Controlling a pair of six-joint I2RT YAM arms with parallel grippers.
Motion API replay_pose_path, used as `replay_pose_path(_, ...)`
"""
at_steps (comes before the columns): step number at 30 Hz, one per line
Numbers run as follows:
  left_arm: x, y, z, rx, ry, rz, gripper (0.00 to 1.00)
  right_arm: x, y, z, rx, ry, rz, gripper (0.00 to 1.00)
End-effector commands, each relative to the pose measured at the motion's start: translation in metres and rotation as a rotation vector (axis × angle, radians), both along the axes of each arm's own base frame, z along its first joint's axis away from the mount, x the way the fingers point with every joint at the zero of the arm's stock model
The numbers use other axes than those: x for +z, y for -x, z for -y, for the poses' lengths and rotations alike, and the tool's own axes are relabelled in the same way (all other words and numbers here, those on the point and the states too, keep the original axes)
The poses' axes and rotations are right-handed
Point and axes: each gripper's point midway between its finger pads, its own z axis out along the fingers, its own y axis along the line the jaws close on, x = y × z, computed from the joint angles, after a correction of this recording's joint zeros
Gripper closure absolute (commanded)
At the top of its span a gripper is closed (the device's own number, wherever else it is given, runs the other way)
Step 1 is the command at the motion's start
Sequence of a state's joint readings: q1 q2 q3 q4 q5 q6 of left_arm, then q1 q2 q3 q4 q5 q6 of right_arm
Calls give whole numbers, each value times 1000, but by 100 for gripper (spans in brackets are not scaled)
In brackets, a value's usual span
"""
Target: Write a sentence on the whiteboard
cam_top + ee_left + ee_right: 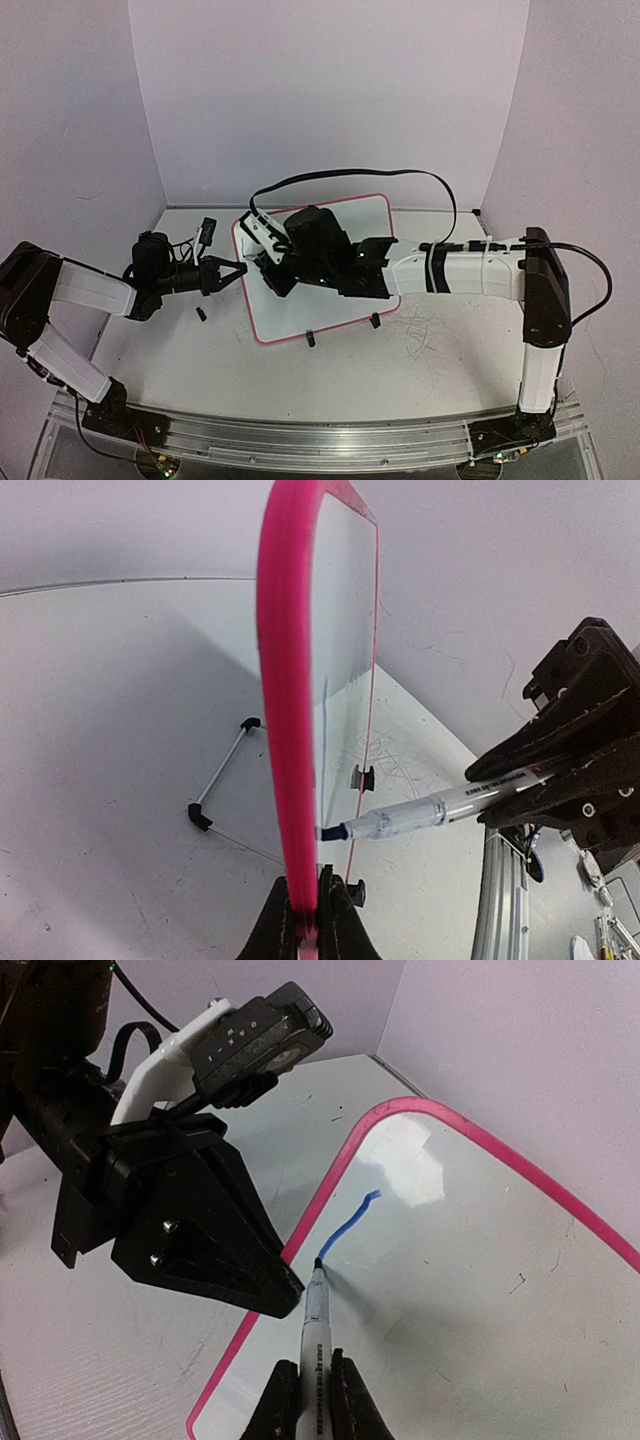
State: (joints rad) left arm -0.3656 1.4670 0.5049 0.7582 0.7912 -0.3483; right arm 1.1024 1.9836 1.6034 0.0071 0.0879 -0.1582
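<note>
The whiteboard (372, 215), glossy white with a pink frame, stands tilted on its wire stand at mid-table. My left gripper (240, 271) is shut on its left frame edge; the left wrist view shows the pink frame (286, 680) edge-on, pinched between my left gripper's (308, 920) jaws. My right gripper (316, 1397) is shut on a marker (316, 1310) whose dark tip touches the board (480, 1290) near its left edge. Of the sentence, a single short blue stroke (346, 1224) shows, ending at the tip. The left wrist view has the marker (420, 815) meeting the board face.
The stand's wire legs with black feet (200, 816) rest on the tabletop behind the board. Grey scribble marks (425, 335) cover the table at right. A small black piece (200, 315) lies near the left arm. An aluminium rail (330, 440) runs along the near edge.
</note>
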Motion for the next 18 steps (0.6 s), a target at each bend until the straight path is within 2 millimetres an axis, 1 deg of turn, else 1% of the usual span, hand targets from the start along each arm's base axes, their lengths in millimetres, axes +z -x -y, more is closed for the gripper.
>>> replay_pose_path(1, 22, -7, -2, 21, -2, 116, 100, 21, 0, 9, -30, -40, 11, 100)
replay_pose_path(4, 21, -7, -2, 20, -2, 114, 100, 22, -1, 9, -34, -41, 12, 100)
replay_pose_path(7, 21, -7, -2, 18, -3, 112, 100, 22, -6, 11, -63, -39, 23, 100)
replay_pose_path(18, 20, -6, -2, 16, -4, 110, 100, 34, -22, 15, -150, -58, 62, 100)
